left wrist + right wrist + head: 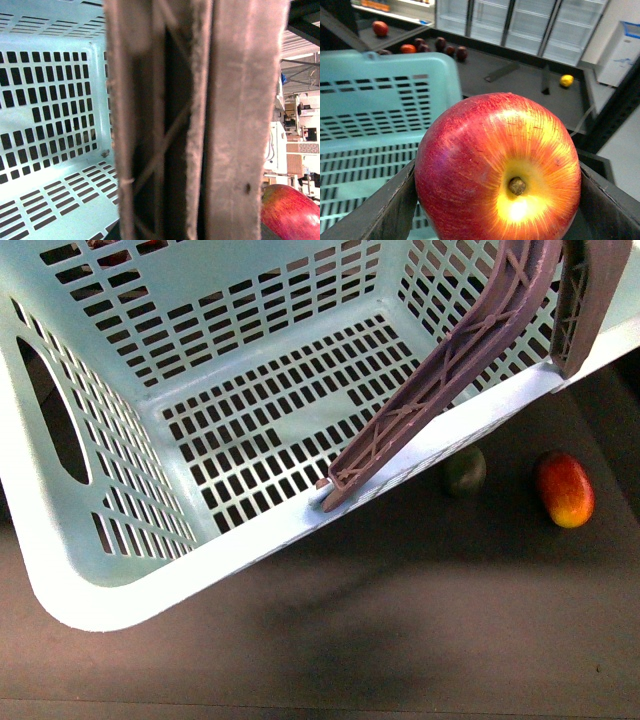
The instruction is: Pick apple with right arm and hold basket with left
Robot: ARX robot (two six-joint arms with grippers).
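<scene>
As seen from the front, shows the basket (250, 540) upright over the dark counter (420, 620), handles (450, 370) raised together. Finds the apple (485, 150) near the basket's rim, stem dimple aimed at the right wrist camera, pinched at its sides by the right pincer (495, 210). Cannot tell the left pincer's grip; out of view.

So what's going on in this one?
The right gripper is shut on the apple, holding it close to the basket. The basket looks empty, its handles swung up; the left wrist camera sits tight against them, but the left gripper is out of view. A green fruit and a red-yellow fruit lie on the table.
</scene>
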